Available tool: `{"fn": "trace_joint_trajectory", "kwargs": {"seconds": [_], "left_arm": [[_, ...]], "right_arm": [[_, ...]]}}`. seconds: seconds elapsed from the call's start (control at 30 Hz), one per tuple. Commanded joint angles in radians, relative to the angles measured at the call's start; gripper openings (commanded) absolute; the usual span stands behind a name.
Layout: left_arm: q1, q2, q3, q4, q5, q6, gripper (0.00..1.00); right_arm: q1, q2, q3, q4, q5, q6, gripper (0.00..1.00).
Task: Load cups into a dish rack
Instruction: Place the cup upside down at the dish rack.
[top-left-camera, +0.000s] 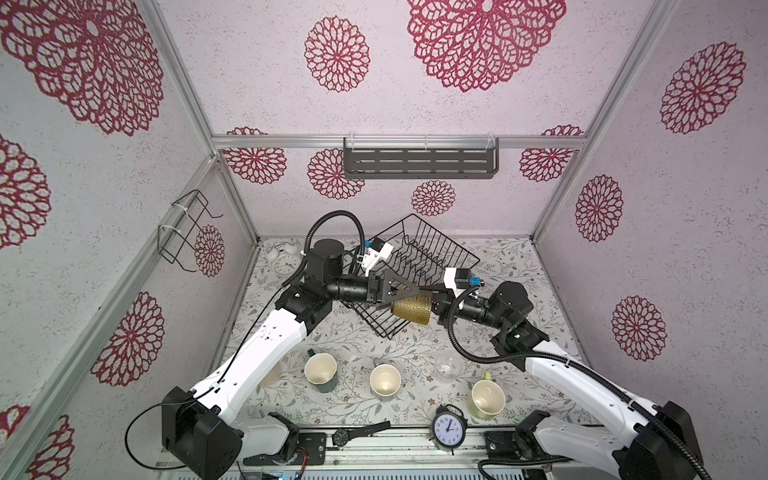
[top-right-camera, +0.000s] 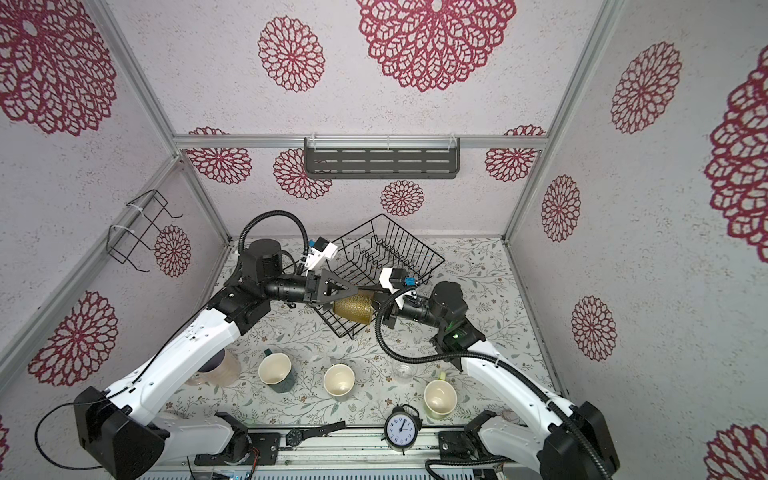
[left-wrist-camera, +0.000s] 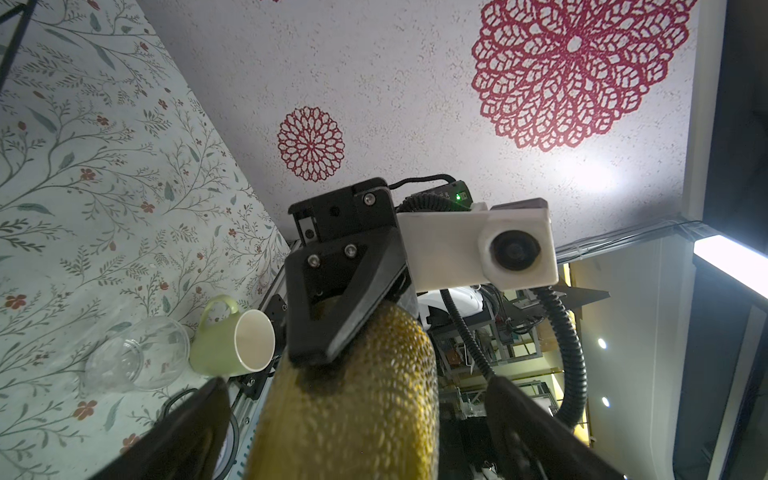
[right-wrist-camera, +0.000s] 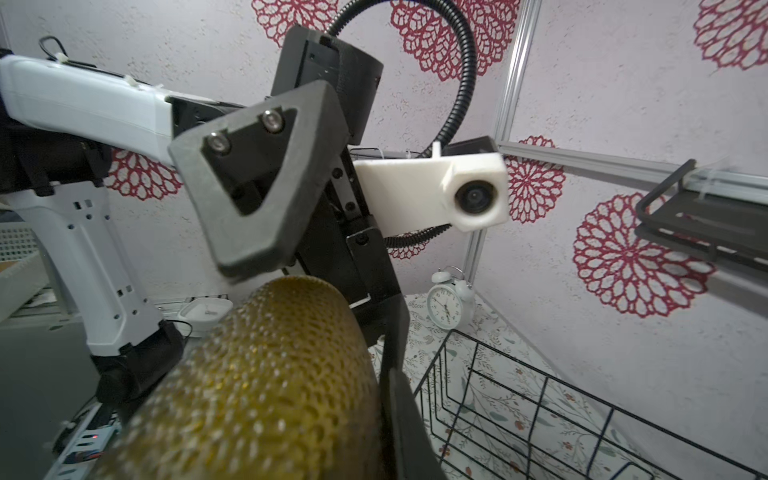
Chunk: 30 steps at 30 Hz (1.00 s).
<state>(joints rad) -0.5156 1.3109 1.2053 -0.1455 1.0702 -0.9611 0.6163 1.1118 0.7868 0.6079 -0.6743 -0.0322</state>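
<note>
Hanging on its side over the near corner of the dish rack (top-left-camera: 436, 249), the amber tumbler (top-left-camera: 411, 309) is clamped at its wider end by the clenched right gripper (top-left-camera: 435, 308). The left gripper (top-left-camera: 401, 297) is released, its jaws spread around the narrower end. Nearer on the table (top-left-camera: 519, 274) stand the dark teal mug (top-left-camera: 321, 371), grey mug (top-left-camera: 385, 380), yellow-green mug (top-left-camera: 487, 399) and clear glass (top-left-camera: 448, 369).

Tumbler (top-left-camera: 411, 311): was amber, finely dimpled.
Rack (top-left-camera: 424, 253): was black.
Tabletop (top-left-camera: 511, 266): was pale with a leafy floral print.
Walls (top-left-camera: 257, 91): were off-white with crimson rosettes.
</note>
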Motion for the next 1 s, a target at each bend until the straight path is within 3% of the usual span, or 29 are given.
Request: {"fn": "trace_joint_trajectory", "kwargs": {"seconds": [0.0,0.47,0.67,0.73,0.87,0.97], "left_arm": [[-0.007,-0.019,-0.023,0.005,0.035,0.036,1.0],[-0.008,-0.018,-0.04,0.003,0.09,0.031,0.94],[-0.008,-0.015,-0.038,0.044,0.115,-0.005,0.87],[-0.006,-0.022,-0.042,0.043,0.104,0.003,0.86],[0.002,-0.016,-0.033,0.031,0.102,-0.002,0.74],[0.001,-0.016,-0.036,0.031,0.097,0.002,0.73]], "right_arm": [[0.0,0.003,0.04,0.02,0.05,-0.137,0.0],[0.006,0.123,0.093,0.168,-0.087,-0.172,0.0],[0.019,0.141,0.081,0.214,0.03,-0.221,0.0],[0.019,0.149,0.083,0.217,0.022,-0.232,0.0],[0.019,0.161,0.085,0.223,-0.004,-0.219,0.06],[0.019,0.157,0.079,0.218,-0.005,-0.231,0.09]]}}
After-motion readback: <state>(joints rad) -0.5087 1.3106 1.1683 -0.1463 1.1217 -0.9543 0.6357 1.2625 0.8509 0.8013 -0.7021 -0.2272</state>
